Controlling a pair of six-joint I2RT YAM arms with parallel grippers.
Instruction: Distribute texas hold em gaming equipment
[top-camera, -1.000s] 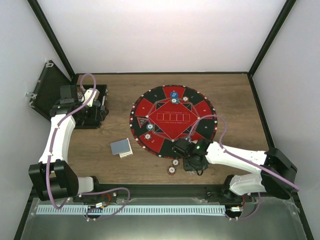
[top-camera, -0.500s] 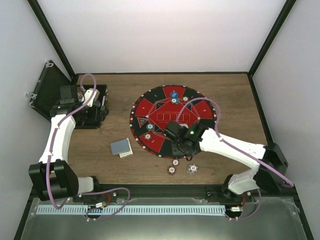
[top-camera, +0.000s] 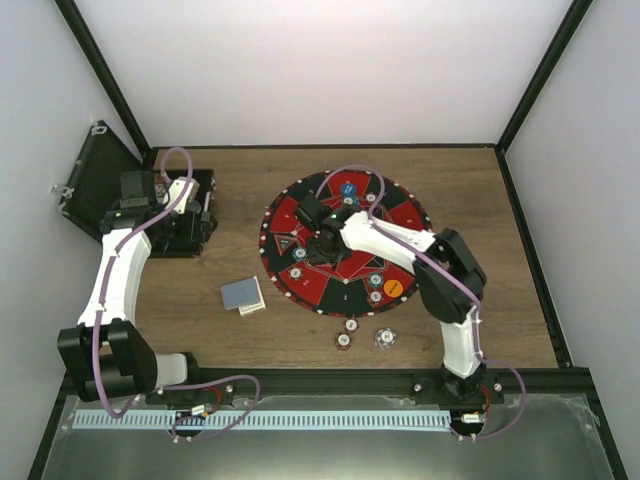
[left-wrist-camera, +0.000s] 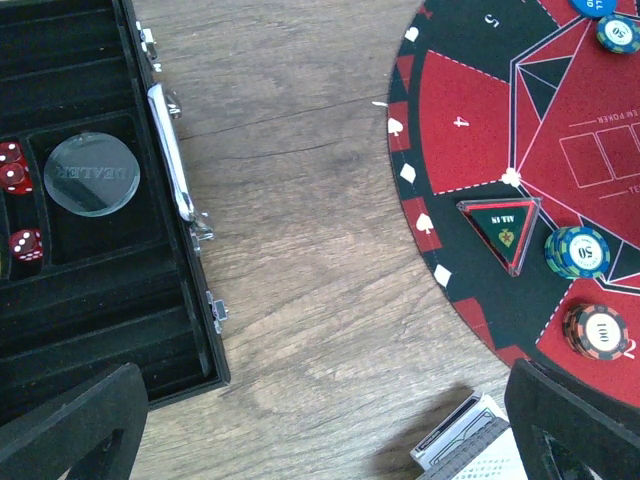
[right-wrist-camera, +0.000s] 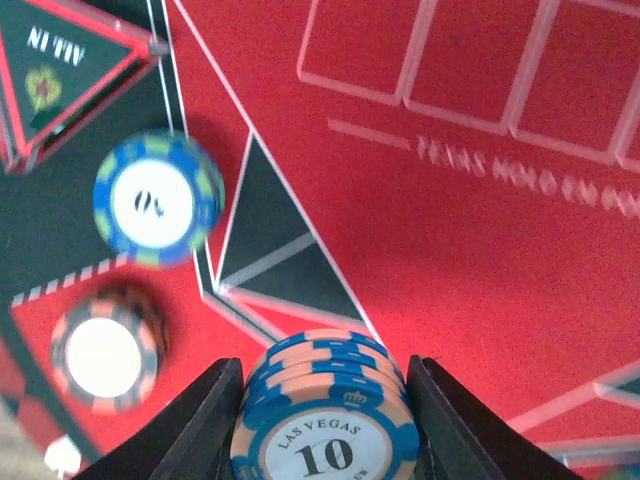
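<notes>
My right gripper (top-camera: 326, 240) is over the left middle of the mat (top-camera: 400, 215). In the right wrist view it (right-wrist-camera: 325, 425) is shut on a stack of blue-and-peach "10" poker chips (right-wrist-camera: 325, 400), with both fingers against the stack. A blue-green chip (right-wrist-camera: 158, 200) and a dark red chip (right-wrist-camera: 105, 350) lie on the mat to its left. More chips (top-camera: 375, 281), a blue button (top-camera: 347, 187) and an orange button (top-camera: 393, 288) lie on the mat. Three chip piles (top-camera: 352, 324) lie in front of the mat. The cards (top-camera: 243, 295) lie left of it. My left gripper (top-camera: 185, 225) is open and empty by the case.
The black hinged case (top-camera: 110, 180) stands open at the far left, with red dice (left-wrist-camera: 15, 170) and a clear dealer disc (left-wrist-camera: 92, 172) inside. A red "all in" triangle (left-wrist-camera: 498, 225) lies on the mat's left part. The card deck (left-wrist-camera: 470, 445) lies close to my left gripper's right finger (left-wrist-camera: 580, 420).
My right arm has swung from the mat's front edge up and left over the mat. A chip pile near the front edge and the orange button are now uncovered. The left arm has not moved.
</notes>
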